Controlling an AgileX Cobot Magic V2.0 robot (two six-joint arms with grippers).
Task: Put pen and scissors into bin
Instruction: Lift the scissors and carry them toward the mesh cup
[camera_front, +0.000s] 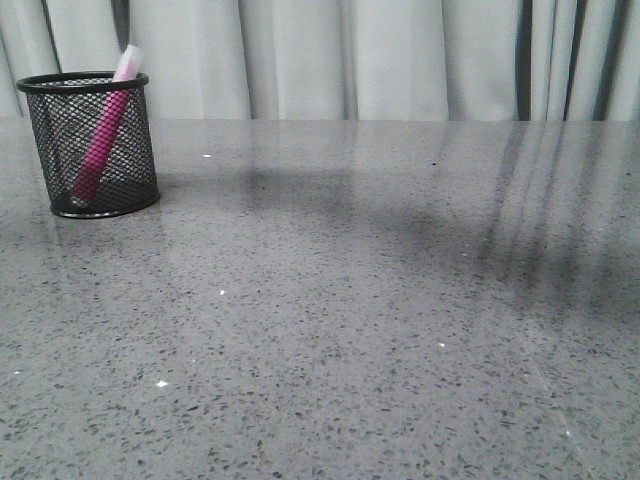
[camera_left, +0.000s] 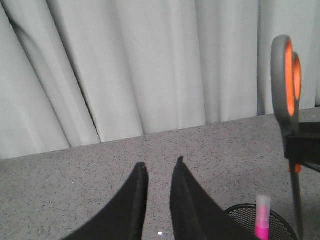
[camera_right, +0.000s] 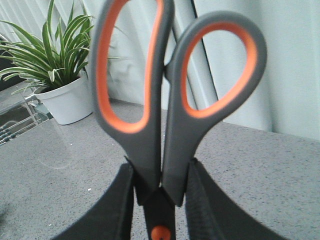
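Half done, with the pen (camera_front: 102, 137) leaning inside the bin (camera_front: 90, 150), the scissors (camera_right: 165, 110) clenched handles-up in the right gripper (camera_right: 161, 197) just above that cup, the left gripper (camera_left: 159, 170) parted and empty, next needing a straight lowering beside the pen.

The setting looks like an office or lab demonstration corner. A grey speckled stone-look tabletop (camera_front: 380, 330) runs back to pale pleated curtains (camera_front: 400, 55). A black mesh pen cup (camera_front: 92, 145) stands on it, and a potted spider plant (camera_right: 55, 75) in a white pot sits nearby.
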